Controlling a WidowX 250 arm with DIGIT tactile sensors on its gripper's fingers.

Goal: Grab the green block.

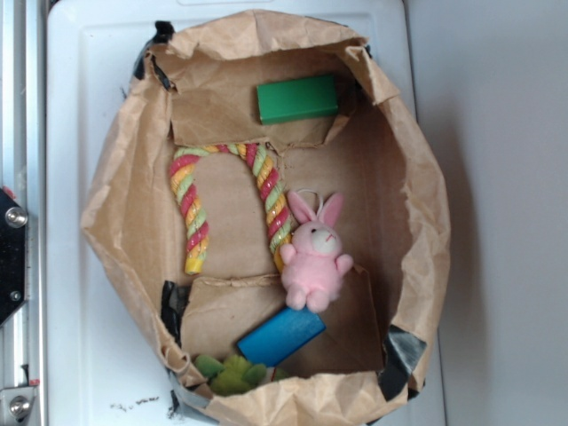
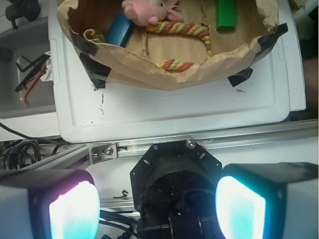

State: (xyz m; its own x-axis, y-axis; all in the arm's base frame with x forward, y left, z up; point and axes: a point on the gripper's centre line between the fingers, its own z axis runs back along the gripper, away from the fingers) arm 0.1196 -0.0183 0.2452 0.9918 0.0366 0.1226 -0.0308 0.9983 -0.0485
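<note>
The green block [image 1: 297, 98] is a bright green brick lying flat at the far end of the brown paper bag [image 1: 115, 177]. In the wrist view the green block [image 2: 226, 13] sits at the top right, inside the bag's rim [image 2: 149, 69]. My gripper [image 2: 157, 209] is open, its two glowing fingertips [image 2: 75, 209] spread wide with nothing between them. It hangs over the robot's black base [image 2: 174, 169], outside the bag and well away from the block. The exterior view does not show the gripper.
Inside the bag lie a pink plush bunny [image 1: 315, 253], a blue block [image 1: 280, 336], a striped rope arch [image 1: 191, 213] and a yellow-green plush [image 1: 232, 374]. The bag rests on a white tray [image 2: 174, 109]. A metal rail [image 1: 18, 89] runs along the left.
</note>
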